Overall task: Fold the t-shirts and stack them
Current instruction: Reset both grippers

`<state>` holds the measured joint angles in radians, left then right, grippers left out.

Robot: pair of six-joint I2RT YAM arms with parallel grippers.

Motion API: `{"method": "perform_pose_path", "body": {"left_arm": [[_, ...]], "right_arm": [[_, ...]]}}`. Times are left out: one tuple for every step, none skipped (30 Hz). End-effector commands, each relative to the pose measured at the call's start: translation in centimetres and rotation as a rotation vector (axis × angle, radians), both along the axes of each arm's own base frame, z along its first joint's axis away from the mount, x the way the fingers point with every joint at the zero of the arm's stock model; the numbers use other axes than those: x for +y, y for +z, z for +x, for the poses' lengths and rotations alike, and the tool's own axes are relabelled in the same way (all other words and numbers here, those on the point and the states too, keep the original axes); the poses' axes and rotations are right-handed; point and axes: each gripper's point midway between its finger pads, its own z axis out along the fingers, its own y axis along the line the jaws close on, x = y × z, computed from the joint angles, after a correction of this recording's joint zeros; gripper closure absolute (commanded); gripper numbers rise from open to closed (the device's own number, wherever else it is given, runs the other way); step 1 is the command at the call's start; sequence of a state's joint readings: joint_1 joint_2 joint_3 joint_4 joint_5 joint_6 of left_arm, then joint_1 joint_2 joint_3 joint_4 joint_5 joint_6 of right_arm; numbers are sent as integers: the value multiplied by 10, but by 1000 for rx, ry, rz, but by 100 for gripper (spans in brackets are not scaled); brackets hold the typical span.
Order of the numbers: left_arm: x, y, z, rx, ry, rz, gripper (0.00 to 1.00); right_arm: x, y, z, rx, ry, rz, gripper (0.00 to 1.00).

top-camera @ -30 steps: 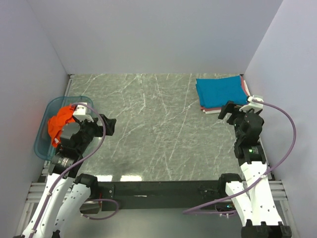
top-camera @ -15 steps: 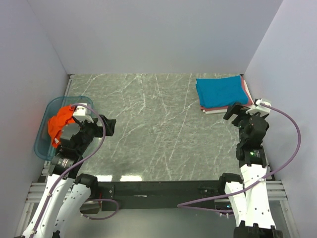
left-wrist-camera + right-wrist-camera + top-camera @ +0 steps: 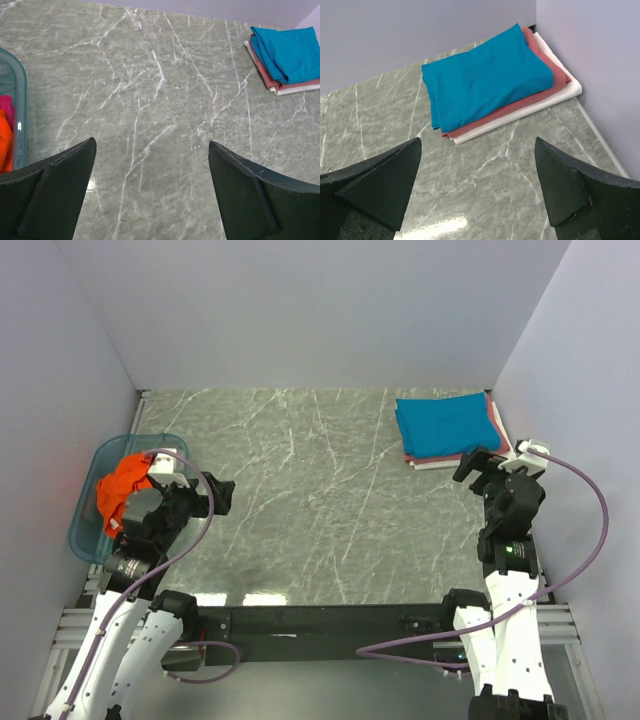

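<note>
A folded teal t-shirt [image 3: 445,423] lies on top of a folded dusty red t-shirt [image 3: 547,93] and a white one [image 3: 570,92], stacked in the far right corner; the stack also shows in the left wrist view [image 3: 287,57]. A crumpled orange t-shirt [image 3: 122,488] lies in the blue tub [image 3: 85,525] at the left. My right gripper [image 3: 476,462] is open and empty just in front of the stack. My left gripper [image 3: 220,492] is open and empty over the table, right of the tub.
Grey walls close the table on the left, back and right. The tub's rim [image 3: 20,105] shows at the left of the left wrist view, with orange and magenta cloth inside. The marble table [image 3: 320,500] lies between the arms.
My right gripper has drawn back from the stack toward the right wall and come to rest. The left arm has not moved.
</note>
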<state>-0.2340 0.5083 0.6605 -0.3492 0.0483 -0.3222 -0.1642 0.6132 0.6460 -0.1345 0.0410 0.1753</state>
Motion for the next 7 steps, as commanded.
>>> {"method": "perform_pose_path", "body": {"left_arm": [[-1,7,2,-33,-14,11,0],[-1,7,2,-33,-13,11,0],[-1,8,2,-34,-13,11,0],[-1,8,2,-34,-13,11,1],[-1,7,2,-33,-13,11,1],[-1,8,2,-36,-11,10,1],[0,7,2,-33,-10,12,1]], "right_arm": [[-2,8,0,-39,-6,1,0],[-2,7,0,-36,-4,-2,0],[-1,7,1,-34,6,-4,0],[0,7,1,-32,12,-6,0],[1,5,1,-26,21,-17,0],[2,4,2,-24,26,-20,0],[1,4,2,-21,26,-21,0]]}}
